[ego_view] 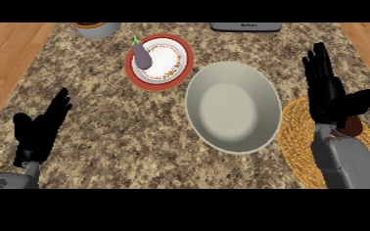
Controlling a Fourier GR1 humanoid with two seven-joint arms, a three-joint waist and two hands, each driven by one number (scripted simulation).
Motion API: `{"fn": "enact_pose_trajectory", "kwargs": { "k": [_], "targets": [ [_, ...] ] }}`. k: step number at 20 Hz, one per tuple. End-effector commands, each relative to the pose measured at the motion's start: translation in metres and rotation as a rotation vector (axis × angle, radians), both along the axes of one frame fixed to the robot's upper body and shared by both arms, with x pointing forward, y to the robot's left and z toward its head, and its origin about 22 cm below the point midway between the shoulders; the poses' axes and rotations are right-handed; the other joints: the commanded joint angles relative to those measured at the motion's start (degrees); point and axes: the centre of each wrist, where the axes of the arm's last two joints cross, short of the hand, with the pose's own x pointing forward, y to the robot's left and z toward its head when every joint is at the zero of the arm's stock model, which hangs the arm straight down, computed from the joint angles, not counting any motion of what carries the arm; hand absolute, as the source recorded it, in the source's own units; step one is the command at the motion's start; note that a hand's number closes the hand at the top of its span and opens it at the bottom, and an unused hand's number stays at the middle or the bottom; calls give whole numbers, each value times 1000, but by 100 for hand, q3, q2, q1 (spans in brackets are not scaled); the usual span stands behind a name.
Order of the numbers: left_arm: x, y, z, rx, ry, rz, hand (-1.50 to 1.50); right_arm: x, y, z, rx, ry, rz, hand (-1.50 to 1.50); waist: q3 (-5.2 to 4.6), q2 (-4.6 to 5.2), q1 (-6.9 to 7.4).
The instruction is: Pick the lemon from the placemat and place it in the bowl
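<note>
A purple eggplant (141, 55) lies on a red-rimmed patterned plate (175, 58); a grey container (98, 30) stands at the speckled granite counter's (130, 127) far edge.

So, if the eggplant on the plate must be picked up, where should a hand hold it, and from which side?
Probably take the eggplant across its thick purple body, coming from above. It lies flat on the plate with its green stem pointing away from the robot, so fingers can close on its two long sides.
</note>
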Motion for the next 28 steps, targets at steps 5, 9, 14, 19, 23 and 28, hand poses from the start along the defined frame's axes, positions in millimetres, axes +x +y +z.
{"fn": "enact_pose_trajectory", "kwargs": {
  "k": [5, 9, 14, 19, 23, 28],
  "targets": [
    [42, -12, 66, -26, -344, -22, 0, -30, 97, 9, -12, -56, 982, -150, -28, -33, 164],
    [40, 4, 76, -53, -412, 60, 0, -64, 45, 29, -286, -329, 986, -150, -29, -26, -528],
    [34, 19, 84, -46, -439, 101, 0, -111, -8, 29, -376, -452, 1135, -150, -14, 21, -630],
    [22, 14, 71, -63, -447, 80, 0, -122, -80, 70, -696, -520, 1090, -150, -33, 80, -577],
    [31, 19, 85, -84, -463, 47, 0, -142, -111, 85, -897, -486, 979, -150, -42, 132, -480],
    [31, 10, 87, -75, -454, 55, 0, -135, -136, 148, -1230, -305, 975, -150, -54, 130, -448]
  ]
}}
